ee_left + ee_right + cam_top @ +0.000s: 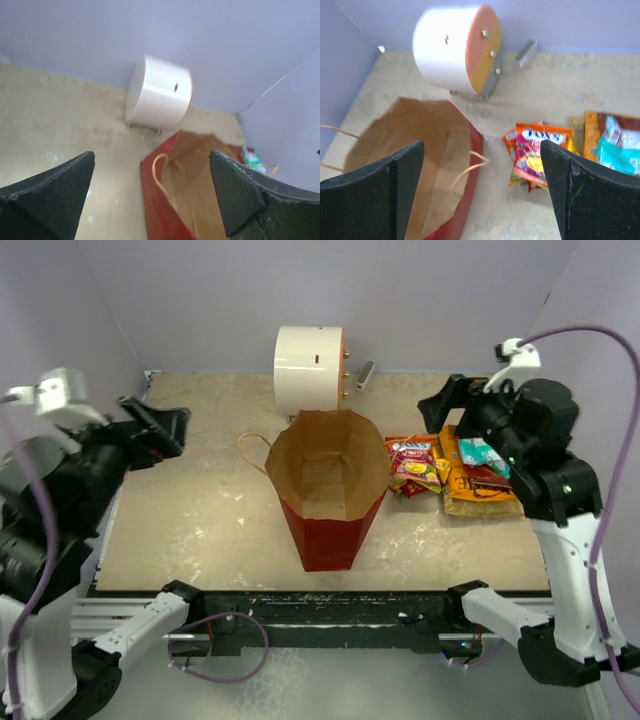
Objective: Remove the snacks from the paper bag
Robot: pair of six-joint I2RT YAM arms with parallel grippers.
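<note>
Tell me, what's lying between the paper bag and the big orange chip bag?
The small red-and-yellow candy packet lies there, between the paper bag and the yellow-orange chip bag. The top view shows it plainly, and the right wrist view shows it too.

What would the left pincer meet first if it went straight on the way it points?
Probably the near rim of the open paper bag; the white drum stands farther back. Depth is unclear.

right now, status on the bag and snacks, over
Left gripper, right gripper open, empty. Paper bag upright, no packets visible inside; snacks piled on its right. White cylinder behind, apart.
</note>
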